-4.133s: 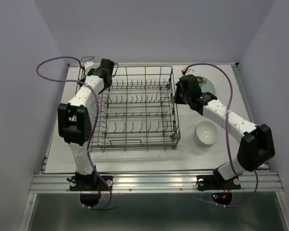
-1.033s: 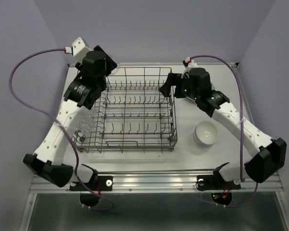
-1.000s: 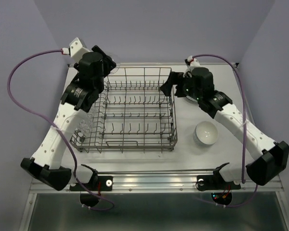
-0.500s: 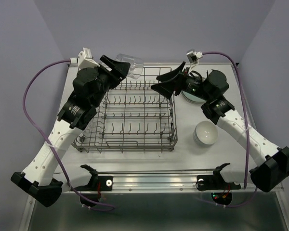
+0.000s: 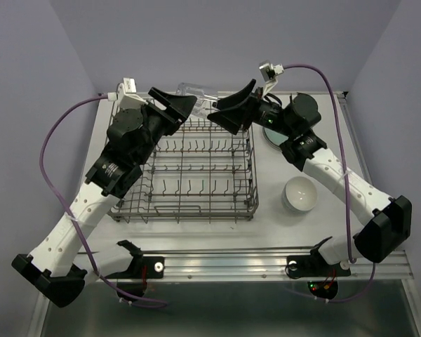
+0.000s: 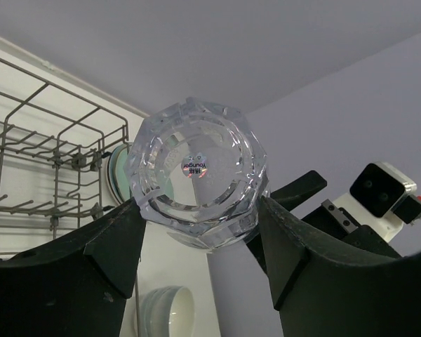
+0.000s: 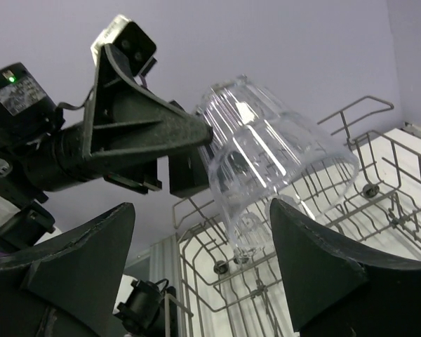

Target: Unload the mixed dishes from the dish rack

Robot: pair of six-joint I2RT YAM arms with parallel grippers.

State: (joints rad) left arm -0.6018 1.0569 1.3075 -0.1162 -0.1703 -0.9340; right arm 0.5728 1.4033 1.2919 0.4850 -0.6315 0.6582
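Grey wire dish rack (image 5: 189, 168): in the top view, no dish is visible among its tines. A stack of white bowls (image 5: 299, 194) stands on the table (image 5: 316, 151) just right of the rack's near right corner. A pale green plate (image 5: 275, 138) lies right of the rack's far right corner, partly hidden under the right arm. A clear glass (image 5: 196, 93) hangs in the air above the rack's far edge, pinched by the left gripper (image 5: 186, 105). The right gripper (image 5: 212, 111) faces it from the rack's right side, fingers spread, close to the glass.

Left wrist view: both fingers press on the faceted wall of the glass (image 6: 196, 182), whose base is turned to the lens. The rack's rim (image 6: 49, 151) lies below and to the left, with plate and bowls beyond it.

Right wrist view: the right gripper's jaws stand wide apart, and the mouth of the glass (image 7: 274, 158) points between them. Contact cannot be confirmed.

Assessment: a hand-over above the rack appears to be the step in hand. Unloading looks nearly complete, with this glass left to be set down outside the rack. The left arm hides part of the table left of the rack, but the plate and bowls are in view on the right.
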